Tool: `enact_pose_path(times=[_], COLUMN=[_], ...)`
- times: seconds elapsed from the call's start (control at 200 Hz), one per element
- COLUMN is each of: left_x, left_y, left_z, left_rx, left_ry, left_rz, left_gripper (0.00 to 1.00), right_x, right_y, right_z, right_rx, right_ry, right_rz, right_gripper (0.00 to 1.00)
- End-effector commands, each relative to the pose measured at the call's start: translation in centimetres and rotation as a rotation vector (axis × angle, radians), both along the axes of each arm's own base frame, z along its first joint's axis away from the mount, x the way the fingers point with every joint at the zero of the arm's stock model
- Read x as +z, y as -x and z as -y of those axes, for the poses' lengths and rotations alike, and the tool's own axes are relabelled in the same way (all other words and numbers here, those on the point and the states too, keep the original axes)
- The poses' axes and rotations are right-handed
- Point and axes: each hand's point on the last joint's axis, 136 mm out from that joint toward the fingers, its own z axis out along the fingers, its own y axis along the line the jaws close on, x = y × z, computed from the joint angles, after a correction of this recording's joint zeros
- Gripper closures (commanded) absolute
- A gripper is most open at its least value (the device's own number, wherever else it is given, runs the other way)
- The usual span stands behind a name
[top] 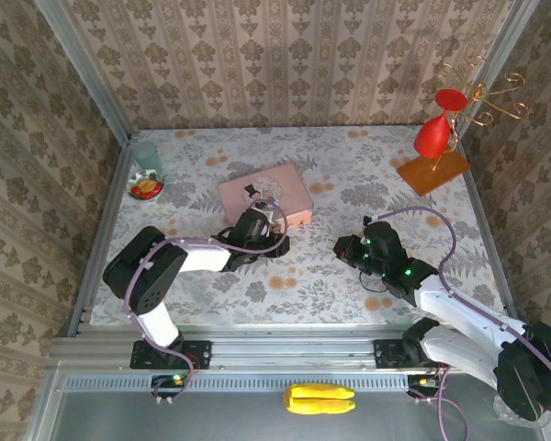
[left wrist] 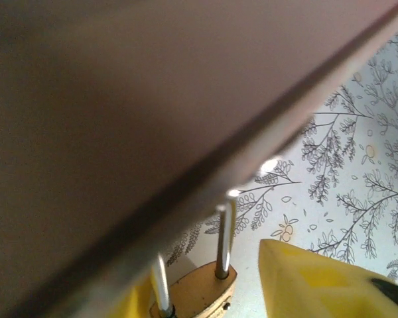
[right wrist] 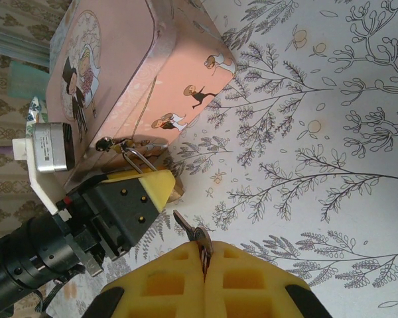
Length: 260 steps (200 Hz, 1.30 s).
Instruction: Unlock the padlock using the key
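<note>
**Key hovering near padlock as left arm is bracing the lock**

The left gripper (top: 268, 220) is straddling the padlock (left wrist: 198, 295), its jaws partly open. One yellow pad (left wrist: 318, 278) is standing just clear of the brass body, so the lock is looking bracketed rather than clamped. The padlock is sitting against the near side of the pink tin (right wrist: 132, 79), with its silvery shackle (left wrist: 223, 238) running up to the tin's edge. Near it, the right gripper (top: 346, 248) is pinching the key (right wrist: 191, 233) tight between its pads, with the blade pointing toward the lock but apart from it.

To do this step well, the left jaws are probably needing to settle firmly on the brass body first, so that it is not swinging on its shackle. The key should then be approaching in line with the keyhole, which is not showing here, and turning only once fully seated. A skewed entry is likely to be pushing the small lock aside.

The tin is lying shut on the flowered table (right wrist: 331, 165), hiding whatever it is holding. At the back left, a small dish (top: 145, 189) is carrying red and yellow pieces beside a glass (top: 148, 153) whose contents cannot be made out.
</note>
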Motion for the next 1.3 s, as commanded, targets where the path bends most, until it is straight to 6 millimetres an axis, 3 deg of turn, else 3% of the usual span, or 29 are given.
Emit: enact_pose_path(times=[0.0,0.275,0.7,0.96,1.295], left_x=[0.9,1.0,2.1,3.7,5.5], left_y=[-1.3,-1.2,-0.3,-0.1,-0.5], left_z=[0.2,-0.1,0.7,2.2,2.3], left_rx=[0.030,0.053,0.121,0.173,0.254], left_ry=[0.018,0.014,0.070,0.213,0.398], left_rz=[0.026,0.016,-0.030,-0.088,-0.132], left_gripper=[0.57,0.69,0.79,0.81,0.85], right_x=[0.7,-0.3,-0.9,-1.8,-2.8], right_y=[0.0,-0.2,-0.3,-0.7,-0.6], right_z=[-0.1,-0.6,-1.1,-2.0,-2.8], right_rx=[0.007,-0.004,0.003,0.005,0.009], right_ry=[-0.008,-0.053,-0.066,-0.107,-0.174], right_rz=[0.007,-0.022,-0.054,-0.090,-0.142], right_gripper=[1.00,1.00,1.00,1.00,1.00])
